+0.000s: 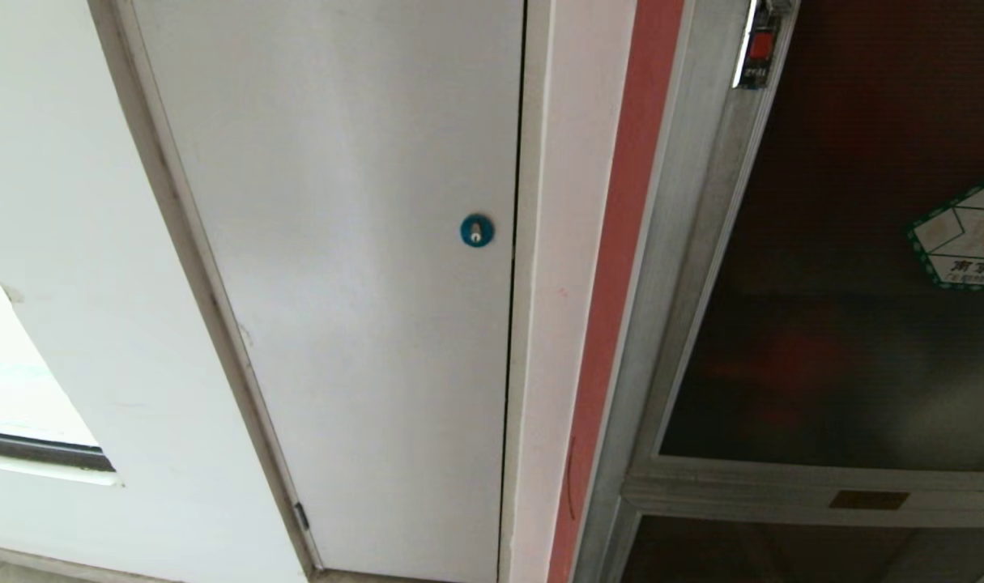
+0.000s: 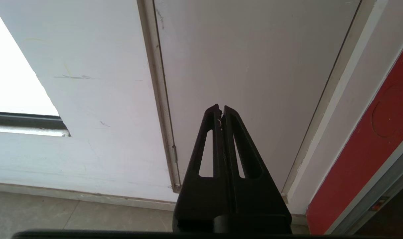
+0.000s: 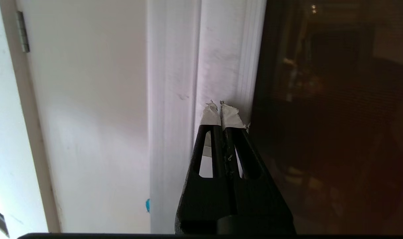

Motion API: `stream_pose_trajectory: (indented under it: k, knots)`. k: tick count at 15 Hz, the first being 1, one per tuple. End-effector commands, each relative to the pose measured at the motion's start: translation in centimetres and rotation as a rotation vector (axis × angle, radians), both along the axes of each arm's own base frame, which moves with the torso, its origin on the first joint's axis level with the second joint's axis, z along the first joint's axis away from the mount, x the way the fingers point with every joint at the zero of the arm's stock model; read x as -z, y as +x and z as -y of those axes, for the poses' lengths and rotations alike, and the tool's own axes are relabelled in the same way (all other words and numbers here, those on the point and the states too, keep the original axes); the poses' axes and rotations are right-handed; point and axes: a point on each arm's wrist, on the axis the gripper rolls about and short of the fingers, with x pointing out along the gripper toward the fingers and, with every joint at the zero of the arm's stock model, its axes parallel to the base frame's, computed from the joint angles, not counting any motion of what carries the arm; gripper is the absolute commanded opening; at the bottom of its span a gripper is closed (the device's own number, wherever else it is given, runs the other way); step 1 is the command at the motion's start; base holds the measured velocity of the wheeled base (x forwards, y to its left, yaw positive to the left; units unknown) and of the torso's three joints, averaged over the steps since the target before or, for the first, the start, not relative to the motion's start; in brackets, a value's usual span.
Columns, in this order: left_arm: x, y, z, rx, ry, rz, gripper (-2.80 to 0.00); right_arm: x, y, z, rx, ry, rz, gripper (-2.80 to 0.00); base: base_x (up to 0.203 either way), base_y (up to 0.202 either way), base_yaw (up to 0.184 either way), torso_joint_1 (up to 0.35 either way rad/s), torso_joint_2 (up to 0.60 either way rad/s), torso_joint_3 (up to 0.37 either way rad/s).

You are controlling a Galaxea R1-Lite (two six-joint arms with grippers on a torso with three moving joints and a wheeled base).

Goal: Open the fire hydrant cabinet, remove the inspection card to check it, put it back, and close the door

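**Both claws closed and empty, cabinet door still shut**

From my seat the head camera looks at a wall with two doors side by side. On the left is a plain white door [image 1: 338, 283] with a round blue lock [image 1: 476, 231] near its right edge. To its right runs a red painted strip [image 1: 621, 267], and beyond that stands the silver metal frame of the fire hydrant cabinet [image 1: 686, 267]. The cabinet's large silver-framed, dark tinted glass door [image 1: 848, 243] sits shut in that frame. It carries a green-bordered white sticker [image 1: 965, 235] at the picture's right edge and a small red-marked latch [image 1: 757, 48] at the top of its left frame. Behind the glass I see only dim reddish shapes, so I cannot make out the inspection card. Below the door a silver rail carries a small brass-coloured plate [image 1: 868, 500].

Neither arm shows in the head view. In the right wrist view, the black right gripper [image 3: 220, 108], its tips wrapped in white tape, has its fingers pressed together with nothing between them. It points at the silver frame just beside the dark glass; I cannot tell whether it touches. In the left wrist view, the black left gripper [image 2: 220, 109] is likewise closed and empty, aimed at the lower part of the white door above a grey tiled floor [image 2: 55, 212].
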Motion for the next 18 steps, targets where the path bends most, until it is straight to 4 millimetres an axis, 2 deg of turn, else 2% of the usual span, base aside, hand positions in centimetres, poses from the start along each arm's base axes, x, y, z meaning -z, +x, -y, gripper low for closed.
stream_pose_trajectory:
  k: [1, 4, 7, 15, 18]
  knots:
    - [0.0, 0.0, 0.0, 0.000, 0.000, 0.000, -2.80, -0.5, -1.5, 0.0, -0.018, 0.003, 0.015, -2.80, 0.000, 0.000, 0.000, 0.000, 0.00, 0.000]
    - [0.0, 0.0, 0.0, 0.000, 0.000, 0.000, -2.80, 0.2, -3.8, -0.3, -0.106, -0.019, -0.047, -2.80, 0.000, 0.000, 0.000, 0.000, 0.00, 0.000]
    - [0.0, 0.0, 0.0, 0.000, 0.000, -0.001, -2.80, 1.3, -4.7, -0.4, -0.260, -0.034, -0.196, -2.80, 0.000, 0.000, 0.000, 0.000, 0.00, 0.000]
    - [0.0, 0.0, 0.0, 0.000, 0.000, 0.000, -2.80, 1.7, -4.3, 0.0, -0.283, -0.040, -0.247, -2.80, 0.000, 0.000, 0.000, 0.000, 0.00, 0.000]
    - [0.0, 0.0, 0.0, 0.000, -0.002, -0.002, -2.80, 2.3, -3.4, 0.4, -0.259, -0.042, -0.277, -2.80, 0.000, 0.000, 0.000, 0.000, 0.00, 0.000]
